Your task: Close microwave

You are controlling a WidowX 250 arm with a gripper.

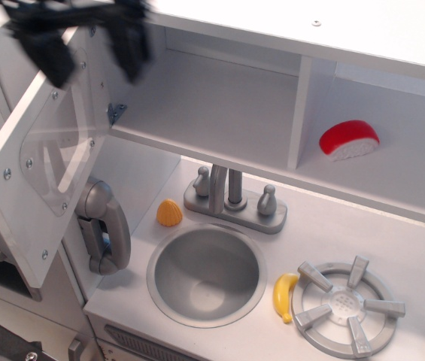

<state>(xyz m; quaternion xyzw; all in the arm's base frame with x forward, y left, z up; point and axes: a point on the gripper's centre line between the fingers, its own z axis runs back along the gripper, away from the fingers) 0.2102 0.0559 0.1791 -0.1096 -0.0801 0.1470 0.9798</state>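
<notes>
Claw [88, 54] blurred at top left, fingers spread, pointing down.

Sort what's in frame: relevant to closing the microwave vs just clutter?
Relevant:
- microwave door, swung open
- microwave compartment
- gripper, blurred, jaws apart, up by the door's top edge

Clutter:
- red and white piece in the shelf cubby
- banana
- orange piece
- faucet
- sink
- burner
- phone

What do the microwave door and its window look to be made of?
Door: likely white painted wood or fibreboard, going by its matte face and thick square edge. Window: probably clear plastic, see-through with glare streaks and held by small screws.
</notes>
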